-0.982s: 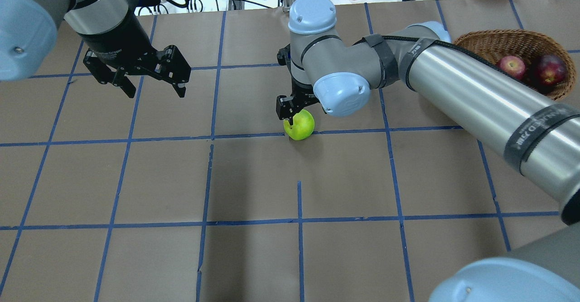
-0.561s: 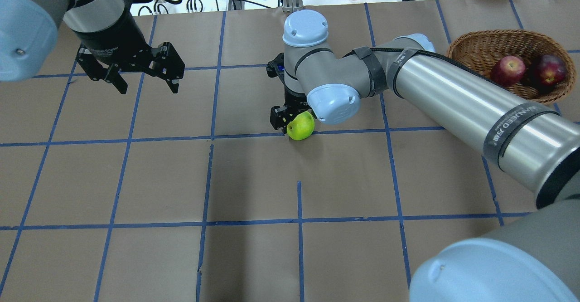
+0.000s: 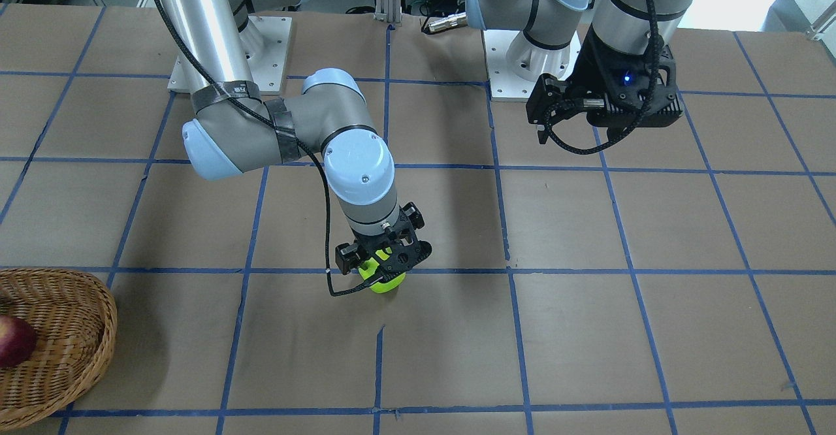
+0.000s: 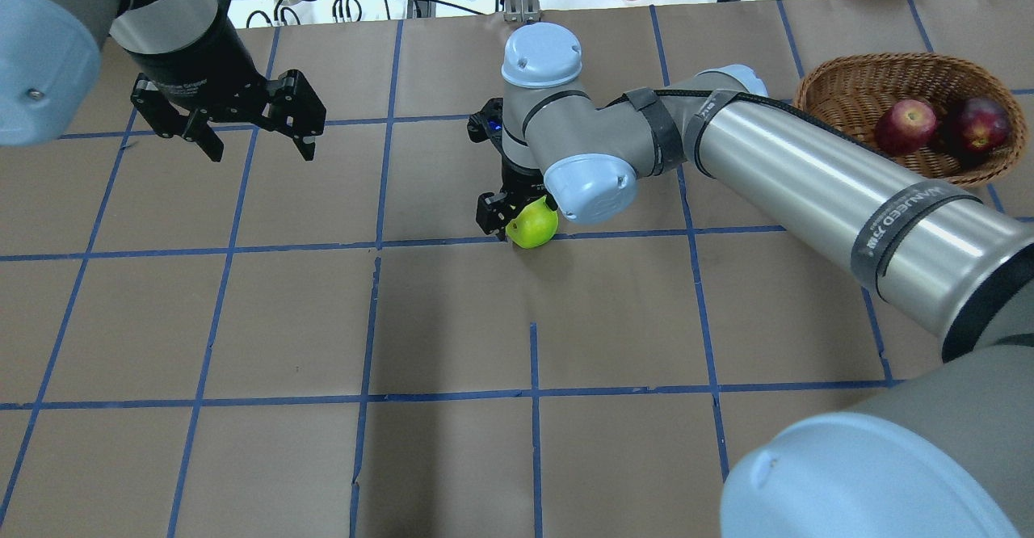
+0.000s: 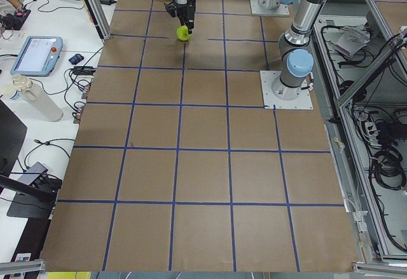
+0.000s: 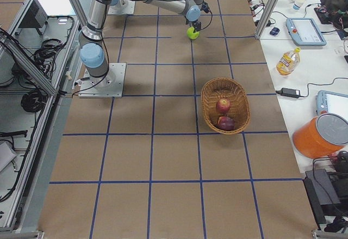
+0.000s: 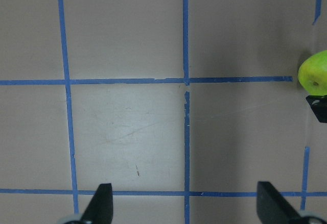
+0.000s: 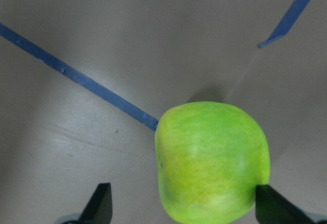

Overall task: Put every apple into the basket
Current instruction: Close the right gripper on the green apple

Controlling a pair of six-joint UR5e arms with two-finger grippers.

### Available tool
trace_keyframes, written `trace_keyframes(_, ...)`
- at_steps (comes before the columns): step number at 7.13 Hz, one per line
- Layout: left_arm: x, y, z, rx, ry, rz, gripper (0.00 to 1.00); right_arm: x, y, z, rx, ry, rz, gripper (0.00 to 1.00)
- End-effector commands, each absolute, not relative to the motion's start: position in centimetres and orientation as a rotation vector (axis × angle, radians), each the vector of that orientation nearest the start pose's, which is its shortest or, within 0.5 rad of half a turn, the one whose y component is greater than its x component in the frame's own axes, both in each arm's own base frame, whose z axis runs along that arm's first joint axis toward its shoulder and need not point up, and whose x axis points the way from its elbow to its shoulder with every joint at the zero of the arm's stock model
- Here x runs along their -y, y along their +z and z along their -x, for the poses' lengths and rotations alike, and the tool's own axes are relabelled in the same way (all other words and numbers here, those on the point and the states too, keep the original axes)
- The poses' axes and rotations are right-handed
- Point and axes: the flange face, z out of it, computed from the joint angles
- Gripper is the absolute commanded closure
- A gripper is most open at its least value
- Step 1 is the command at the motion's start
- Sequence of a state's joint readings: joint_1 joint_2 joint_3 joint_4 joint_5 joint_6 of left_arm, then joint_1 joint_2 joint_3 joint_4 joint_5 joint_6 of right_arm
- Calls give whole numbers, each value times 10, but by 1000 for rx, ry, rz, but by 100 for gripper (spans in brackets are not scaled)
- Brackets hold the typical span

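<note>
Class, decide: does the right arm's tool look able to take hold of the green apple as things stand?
Probably yes: the open tool straddles the apple, nothing between them, though off-centre.

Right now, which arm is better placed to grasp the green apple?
Right. The right hand is open astride the green apple; the left hand hangs open far aside, and the basket sits on the right arm's side.
</note>
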State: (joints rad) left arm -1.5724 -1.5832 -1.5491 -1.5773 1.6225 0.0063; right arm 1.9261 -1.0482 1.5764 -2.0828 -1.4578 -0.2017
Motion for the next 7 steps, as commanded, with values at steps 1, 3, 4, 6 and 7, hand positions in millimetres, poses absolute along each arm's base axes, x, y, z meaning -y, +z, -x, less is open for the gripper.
trace_keyframes(1,498,491,129,-3089,-7,-16,0,565,236,-357,-2915,10,821,0)
trace_keyframes(3,499,491,129,-3091,-7,-14,0,566,237,-354,-2943,4,834,0)
trace_keyframes(4,498,491,129,-3091,-7,-14,0,566,234,-352,-2961,9,837,0)
trace_keyframes(6,498,492,129,-3094,-10,0,0,566,223,-353,-2954,22,837,0)
trace_keyframes(7,499,491,129,-3097,-8,33,0,569,211,-354,-2951,17,836,0)
